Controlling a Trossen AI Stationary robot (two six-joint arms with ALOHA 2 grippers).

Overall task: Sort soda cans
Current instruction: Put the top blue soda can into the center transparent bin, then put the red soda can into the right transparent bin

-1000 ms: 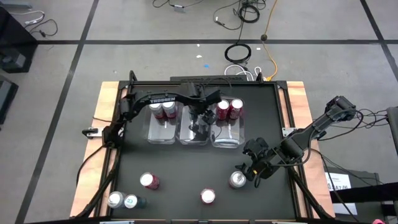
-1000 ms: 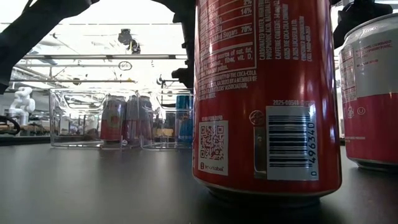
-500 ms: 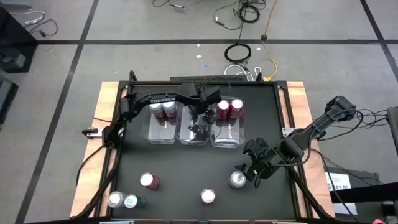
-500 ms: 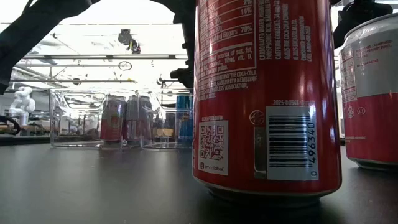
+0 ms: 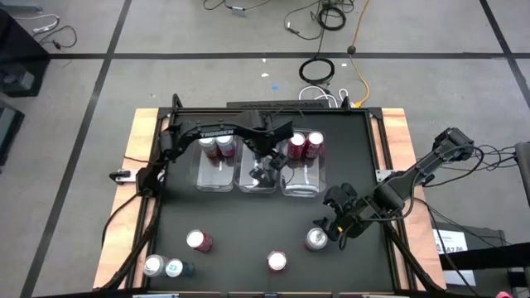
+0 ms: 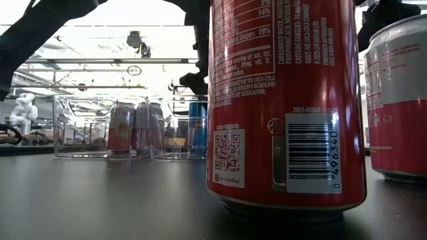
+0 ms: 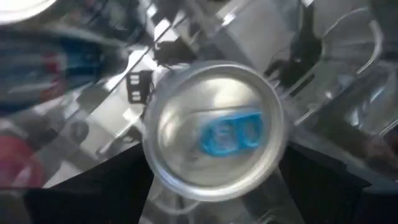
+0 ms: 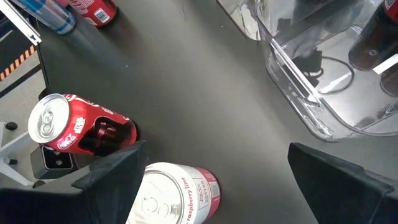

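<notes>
R gripper (image 5: 329,225) jaws wide, just beside upright pink can (image 5: 315,239) w/ top showing between them; L gripper (image 5: 267,170) over middle bin (image 5: 247,184), prob. releasing blue-tab can (image 7: 214,129).

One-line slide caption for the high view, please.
Left hand above the middle bin; right hand beside a can.

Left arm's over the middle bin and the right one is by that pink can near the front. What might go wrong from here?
1. The left gripper sits over the middle bin right above the blue-tab can; lifting away off-line might tip that can or drag the bin.
2. The right gripper hangs open beside the pink can, with a red can close by; a skewed approach may knock either over.
</notes>
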